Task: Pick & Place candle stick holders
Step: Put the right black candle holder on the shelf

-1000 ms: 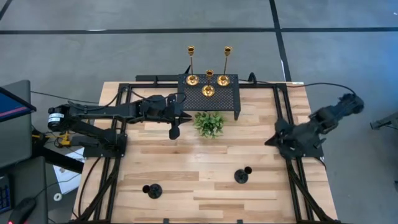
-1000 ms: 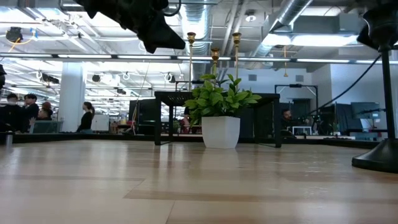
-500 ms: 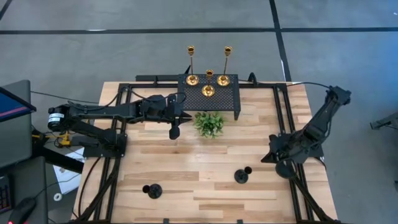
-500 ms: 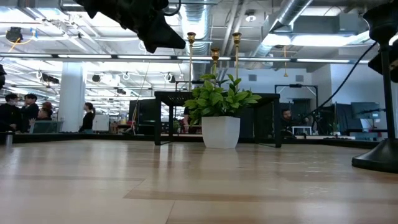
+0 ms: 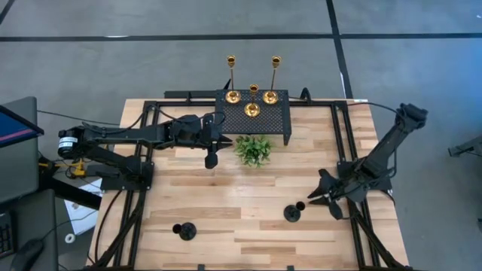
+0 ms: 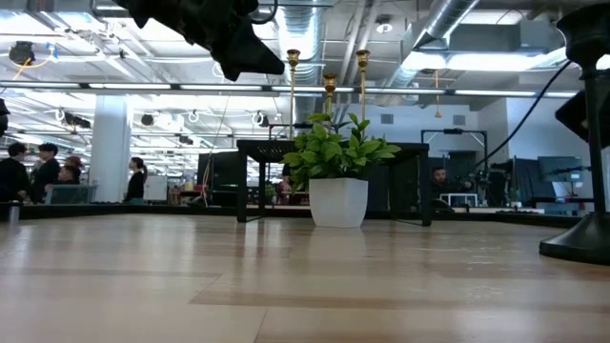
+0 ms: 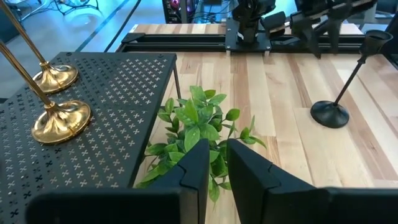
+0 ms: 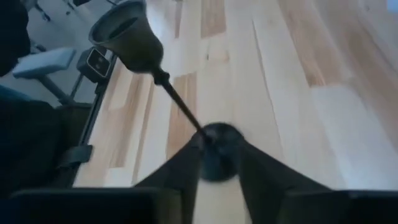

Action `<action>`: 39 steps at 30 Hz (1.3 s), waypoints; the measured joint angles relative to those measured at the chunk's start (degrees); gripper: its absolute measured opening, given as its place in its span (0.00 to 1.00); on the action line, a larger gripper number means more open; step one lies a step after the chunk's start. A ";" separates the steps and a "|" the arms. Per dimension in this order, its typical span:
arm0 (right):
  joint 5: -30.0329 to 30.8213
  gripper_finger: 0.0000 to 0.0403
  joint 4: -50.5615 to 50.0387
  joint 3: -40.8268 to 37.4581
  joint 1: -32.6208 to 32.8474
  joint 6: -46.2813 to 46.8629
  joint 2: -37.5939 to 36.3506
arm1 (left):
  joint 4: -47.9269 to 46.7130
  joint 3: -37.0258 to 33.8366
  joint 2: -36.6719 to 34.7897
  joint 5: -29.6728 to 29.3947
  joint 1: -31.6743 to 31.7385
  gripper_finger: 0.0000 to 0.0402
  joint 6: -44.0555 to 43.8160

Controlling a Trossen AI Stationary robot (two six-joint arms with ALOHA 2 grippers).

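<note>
Black candle stick holder (image 5: 186, 230) near left on tabletop (image 5: 226, 188), untouched. Second black holder (image 5: 292, 212) near centre-right; right gripper (image 5: 316, 198) newly swung down beside it, fingers now spread, pickup imminent. Left gripper (image 5: 212, 159) waits mid-left, fingers nearly together. Gold holders (image 5: 251, 109) on far mesh stand (image 5: 279, 120).

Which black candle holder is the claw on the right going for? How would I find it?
Look at the wooden table, along its front part. Two black candle holders stand there; it is the right one, right beside the right claw. The other black holder stands alone, nearer the front left corner.
</note>
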 joint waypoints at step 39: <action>-2.47 0.26 35.84 -0.34 -3.94 -6.45 30.42 | -0.04 0.00 -0.04 0.00 0.02 0.14 -0.12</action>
